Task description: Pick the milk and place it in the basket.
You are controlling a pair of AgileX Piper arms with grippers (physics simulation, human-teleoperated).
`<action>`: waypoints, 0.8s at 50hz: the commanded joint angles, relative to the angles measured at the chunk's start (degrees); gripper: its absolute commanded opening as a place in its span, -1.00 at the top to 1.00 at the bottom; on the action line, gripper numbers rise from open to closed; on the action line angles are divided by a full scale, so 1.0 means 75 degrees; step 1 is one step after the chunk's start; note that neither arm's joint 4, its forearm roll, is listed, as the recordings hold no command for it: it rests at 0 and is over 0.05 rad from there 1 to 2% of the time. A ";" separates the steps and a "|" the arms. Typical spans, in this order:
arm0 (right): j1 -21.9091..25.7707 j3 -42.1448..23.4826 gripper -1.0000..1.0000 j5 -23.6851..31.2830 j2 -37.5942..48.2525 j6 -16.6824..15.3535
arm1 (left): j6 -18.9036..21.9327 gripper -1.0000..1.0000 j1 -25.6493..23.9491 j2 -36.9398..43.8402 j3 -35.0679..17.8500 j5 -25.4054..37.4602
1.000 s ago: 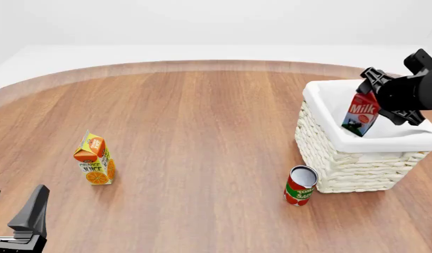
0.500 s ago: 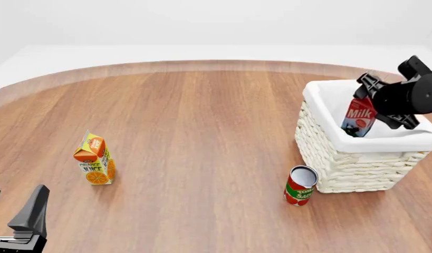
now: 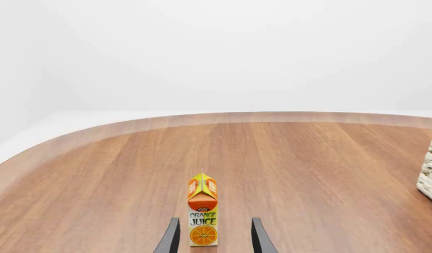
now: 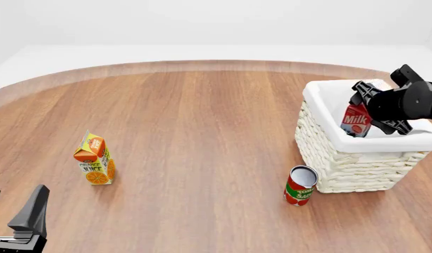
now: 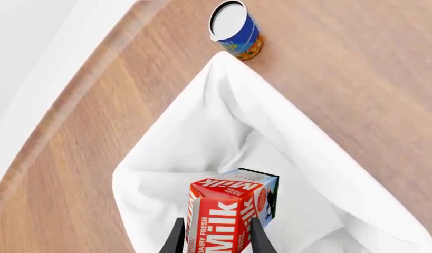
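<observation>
The milk (image 4: 356, 120) is held clamped at its red top in the right pincer (image 4: 374, 112), its long axis near upright and tilted slightly, lower half sunk inside the basket (image 4: 342, 158) — the white lining is seen directly beneath it in the right wrist view. Release is judged the remaining step. The left pincer (image 3: 214, 237) is parked far off, fingers apart, aimed at the juice carton (image 4: 95, 158) on the surface (image 4: 201, 132).
</observation>
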 commanded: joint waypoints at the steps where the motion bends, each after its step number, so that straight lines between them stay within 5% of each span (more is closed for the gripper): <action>1: -0.0013 -0.0078 1.00 -0.0139 -0.0008 0.0068 | 0.0000 -1.00 -0.0001 -0.0001 0.0000 0.0000; 16: -0.0125 0.0014 1.00 -0.0073 -0.0112 0.0091 | 0.0001 -1.00 0.0001 0.0001 0.0000 0.0000; 17: -0.0199 0.0010 -1.00 -0.0034 -0.0159 0.0033 | -0.0001 -1.00 0.0001 0.0000 0.0000 0.0000; 36: -0.0188 0.0078 -1.00 0.0234 -0.0741 0.0148 | -0.0001 -1.00 0.0000 0.0001 0.0000 0.0000; 40: -0.0518 0.0032 -1.00 0.0352 -0.1261 -0.0194 | 0.0001 -1.00 -0.0001 -0.0001 0.0000 0.0000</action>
